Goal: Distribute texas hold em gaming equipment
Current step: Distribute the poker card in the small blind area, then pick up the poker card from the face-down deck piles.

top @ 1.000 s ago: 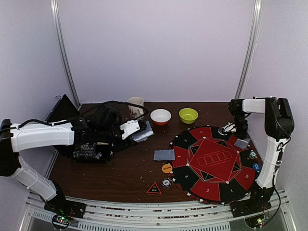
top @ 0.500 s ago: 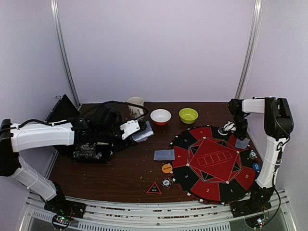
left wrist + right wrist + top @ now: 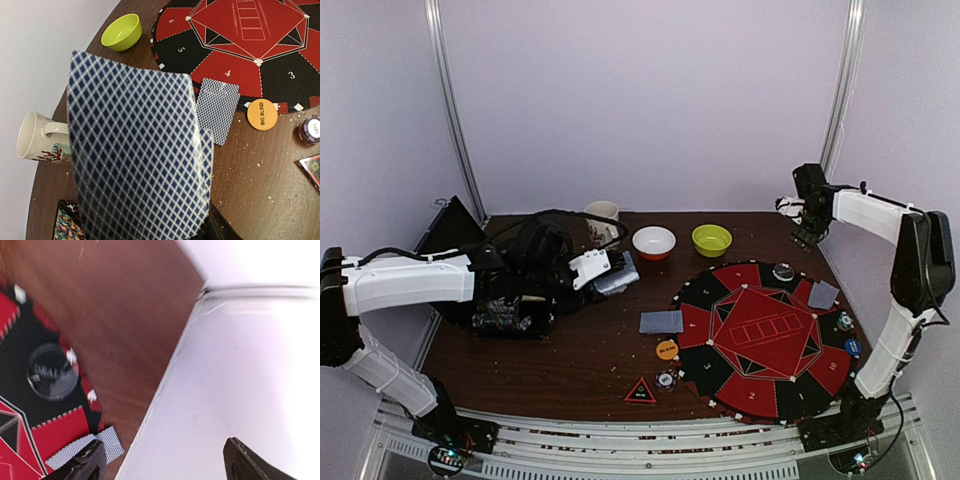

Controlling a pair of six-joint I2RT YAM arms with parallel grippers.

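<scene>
My left gripper is shut on a stack of blue-grey-backed playing cards above the table's left half; in the left wrist view the cards hide the jaws. One card lies on the wood by the round red-and-black mat, another card lies on the mat's right side. An orange disc, a small chip and the black triangular marker sit near the front. A black-and-white disc rests on the mat. My right gripper hangs open and empty at the back right, fingers wide apart.
A white bowl, a green bowl and a cream mug stand along the back. A black box sits under my left arm. A blue disc and a chip lie at the mat's right rim. The wall is close to my right gripper.
My right gripper opened, left a card on the mat's right side, and rose back toward the right wall. The left arm and its cards have not moved.
</scene>
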